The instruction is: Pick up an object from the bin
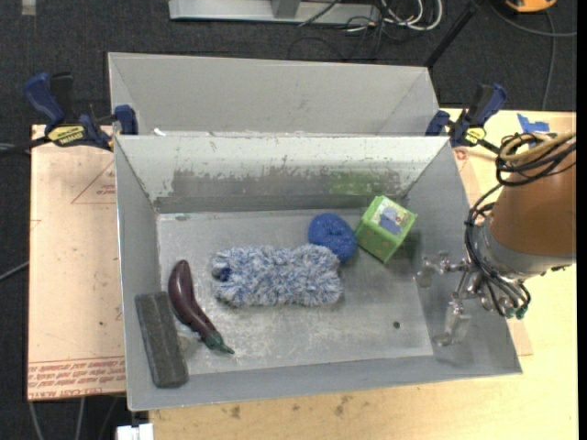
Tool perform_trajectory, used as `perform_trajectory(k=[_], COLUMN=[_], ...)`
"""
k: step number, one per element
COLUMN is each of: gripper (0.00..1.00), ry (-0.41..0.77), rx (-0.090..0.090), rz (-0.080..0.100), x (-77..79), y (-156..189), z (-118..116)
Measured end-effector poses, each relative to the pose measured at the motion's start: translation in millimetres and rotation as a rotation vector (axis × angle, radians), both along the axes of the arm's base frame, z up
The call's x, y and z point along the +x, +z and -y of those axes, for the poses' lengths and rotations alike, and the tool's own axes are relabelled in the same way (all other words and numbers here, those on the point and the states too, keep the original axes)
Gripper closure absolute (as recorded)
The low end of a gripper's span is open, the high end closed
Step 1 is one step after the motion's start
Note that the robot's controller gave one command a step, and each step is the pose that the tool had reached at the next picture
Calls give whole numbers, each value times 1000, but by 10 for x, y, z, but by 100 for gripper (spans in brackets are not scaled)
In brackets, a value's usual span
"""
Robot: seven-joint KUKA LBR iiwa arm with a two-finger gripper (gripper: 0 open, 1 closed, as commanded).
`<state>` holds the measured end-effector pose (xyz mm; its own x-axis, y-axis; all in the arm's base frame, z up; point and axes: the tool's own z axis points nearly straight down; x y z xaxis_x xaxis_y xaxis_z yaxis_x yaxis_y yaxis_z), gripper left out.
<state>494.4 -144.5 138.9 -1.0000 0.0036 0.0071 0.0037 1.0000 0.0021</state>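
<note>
Hanging over the bin's [275, 159] right slope, the gripper [440, 299] has its fingers spread with nothing between them. The green cube [386, 228] lies nearest, up-left of it, just beside a blue ball [332, 235] and a fluffy blue-white mitt [277, 276].

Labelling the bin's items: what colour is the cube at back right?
The cube is green with a bluish picture on top, in the camera view.

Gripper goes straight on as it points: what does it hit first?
Likely bare metal where the bin's right wall meets the floor; the green cube sits clear of the gripper. Depth unclear.
</note>
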Motion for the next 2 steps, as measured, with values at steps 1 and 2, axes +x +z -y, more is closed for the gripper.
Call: perform_trajectory(k=[1,2], gripper=[0,0], ry=[4,22], rx=[-2,-3], rz=[8,12], x=[18,191], y=[44,-368], z=[-6,-545])
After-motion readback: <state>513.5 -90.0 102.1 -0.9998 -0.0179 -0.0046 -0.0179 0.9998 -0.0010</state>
